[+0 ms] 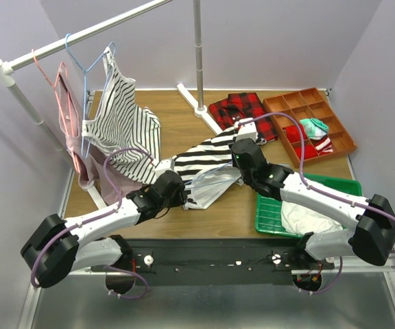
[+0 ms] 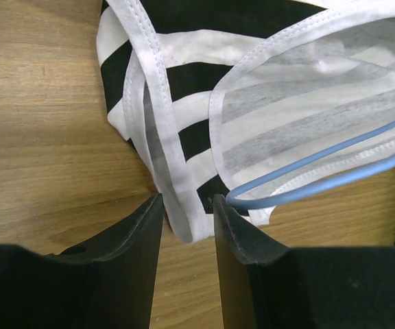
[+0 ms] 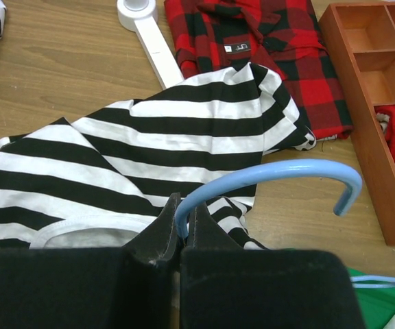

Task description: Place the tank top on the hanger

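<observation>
Evidently stood midway through threading the hanger (image 3: 280, 171) into the garment, with hanging up not yet reached. Held the hanger's neck in the right gripper (image 3: 182, 221), jaws pressed together on the blue wire just below the hook, the hook curving up and off to the right ahead of the fingers. Kept the left gripper (image 2: 187, 205) low over the wooden table (image 2: 46, 137), jaws apart, with one white-edged strap (image 2: 162, 137) running between the fingertips; could not see it pinched.

Found the tank top (image 3: 184, 137) crumpled on the table directly ahead of and beneath both grippers, touching the hanger. Saw one blue hanger shoulder just right of the left fingers, seemingly laid inside a white-hemmed opening, over the paler, greyer inside of the fabric.

Judged the next move to call for closing the left jaws on that strap and drawing it over the hanger's end, with the hanger steadied from the right.

Looked soft and thin, boldly banded in wide black and white, edges bound in white, folds loose and likely to slip.
</observation>
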`<state>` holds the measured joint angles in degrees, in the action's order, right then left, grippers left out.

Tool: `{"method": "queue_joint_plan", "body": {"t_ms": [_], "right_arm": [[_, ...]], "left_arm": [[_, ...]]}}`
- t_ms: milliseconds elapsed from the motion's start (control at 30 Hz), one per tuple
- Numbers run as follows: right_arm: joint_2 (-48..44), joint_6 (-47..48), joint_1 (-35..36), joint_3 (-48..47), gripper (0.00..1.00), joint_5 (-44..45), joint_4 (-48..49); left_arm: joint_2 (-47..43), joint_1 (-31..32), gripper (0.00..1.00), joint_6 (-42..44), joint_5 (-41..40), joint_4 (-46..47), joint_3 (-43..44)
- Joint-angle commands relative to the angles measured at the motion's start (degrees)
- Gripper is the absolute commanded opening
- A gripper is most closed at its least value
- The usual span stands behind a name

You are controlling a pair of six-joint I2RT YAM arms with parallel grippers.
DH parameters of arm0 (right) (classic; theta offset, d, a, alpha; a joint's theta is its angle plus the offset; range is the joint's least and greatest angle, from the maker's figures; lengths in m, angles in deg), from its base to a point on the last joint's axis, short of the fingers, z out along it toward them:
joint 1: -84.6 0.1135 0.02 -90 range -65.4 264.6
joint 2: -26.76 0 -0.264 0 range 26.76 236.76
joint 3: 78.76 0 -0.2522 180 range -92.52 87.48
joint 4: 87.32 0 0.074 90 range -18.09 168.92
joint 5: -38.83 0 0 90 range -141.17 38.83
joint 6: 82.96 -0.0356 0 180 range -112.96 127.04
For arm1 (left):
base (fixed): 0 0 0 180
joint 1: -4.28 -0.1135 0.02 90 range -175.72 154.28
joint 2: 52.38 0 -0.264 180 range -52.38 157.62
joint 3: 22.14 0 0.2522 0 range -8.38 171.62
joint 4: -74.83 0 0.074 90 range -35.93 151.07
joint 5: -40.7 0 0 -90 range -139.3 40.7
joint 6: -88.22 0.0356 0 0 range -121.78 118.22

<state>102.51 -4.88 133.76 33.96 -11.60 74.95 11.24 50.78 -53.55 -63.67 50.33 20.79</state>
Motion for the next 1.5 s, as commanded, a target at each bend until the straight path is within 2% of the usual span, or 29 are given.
{"method": "queue_joint_plan", "body": {"t_ms": [0, 200, 300, 400, 433, 500, 667, 967, 1233, 1467], "right_arm": [[0.5, -1.5, 0.5, 0.0, 0.01, 1.7, -2.0], [0.0, -1.5, 0.7, 0.1, 0.01, 1.9, -2.2], [0.1, -1.7, 0.7, 0.1, 0.01, 1.9, -2.3], [0.4, -1.8, 0.8, -0.3, 0.01, 2.4, -2.5], [0.4, -1.8, 0.8, -0.4, 0.01, 2.7, -2.7], [0.6, -2.1, 0.8, -0.6, 0.01, 4.5, -3.7], [1.7, -4.0, 0.8, -1.7, 0.01, 10.3, -6.5], [1.7, -3.4, 0.8, -1.6, 0.01, 9.8, -6.8], [2.1, -2.6, 0.8, -2.5, 0.01, 9.5, -7.5], [2.2, -2.4, 0.8, -4.1, 0.01, 7.7, -8.0]], "left_arm": [[2.3, -0.3, 0.45, -2.3, 0.8, 4.6, -1.3], [5.8, -0.4, 0.46, -3.8, 1.7, 10.2, -2.7], [8.6, -0.5, 0.4, -4.2, 3.1, 13.1, -2.5], [10.4, -0.5, 0.32, -4.2, 3.9, 14.7, -2.4], [10.2, -0.5, 0.2, -4.2, 3.8, 14.9, -2.4], [8.9, -0.5, 0.14, -4.5, 2.6, 14.4, -3.1], [0.3, -1.6, 0.11, -5.6, -0.8, 12.6, -7.0], [-11.0, -3.3, 0.08, -9.2, -5.5, 13.5, -12.9], [-20.5, -3.3, 0.09, -7.7, -6.3, 22.7, -17.2], [-23.7, -3.3, 0.1, -5.4, -5.2, 28.3, -17.7]]}}
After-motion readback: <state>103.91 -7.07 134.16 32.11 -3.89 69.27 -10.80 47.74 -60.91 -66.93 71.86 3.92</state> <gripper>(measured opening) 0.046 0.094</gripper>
